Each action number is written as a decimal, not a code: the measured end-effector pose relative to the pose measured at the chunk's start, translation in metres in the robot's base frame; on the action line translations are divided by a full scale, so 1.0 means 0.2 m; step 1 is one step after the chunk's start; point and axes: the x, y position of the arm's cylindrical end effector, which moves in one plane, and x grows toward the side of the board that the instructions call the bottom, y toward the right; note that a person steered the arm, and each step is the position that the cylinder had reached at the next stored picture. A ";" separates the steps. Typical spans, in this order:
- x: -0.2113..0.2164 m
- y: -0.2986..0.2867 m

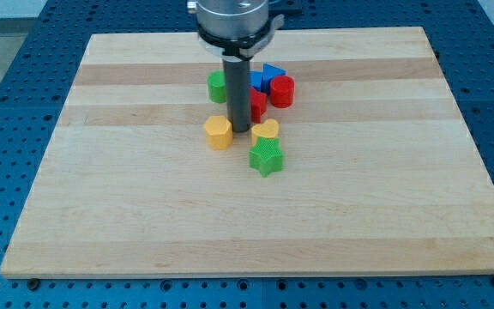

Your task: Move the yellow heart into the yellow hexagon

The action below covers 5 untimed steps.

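My tip (240, 130) stands between yellow heart (265, 131) and yellow hexagon (218, 133).

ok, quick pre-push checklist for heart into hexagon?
1. My tip located: ok, between the yellow hexagon and yellow heart.
2. Tip on the heart's far side for a push toward the hexagon: not ok, it stands in the gap between them.
3. Heart and hexagon already touching: not ok, apart.
4. Green star out of the way: ok, it sits right below the heart.
5. Red block behind the rod: ok, partly hidden.
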 end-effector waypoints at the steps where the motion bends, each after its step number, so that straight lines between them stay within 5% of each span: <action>1: 0.05 -0.20; 2: 0.08 -0.22; 5: -0.02 0.31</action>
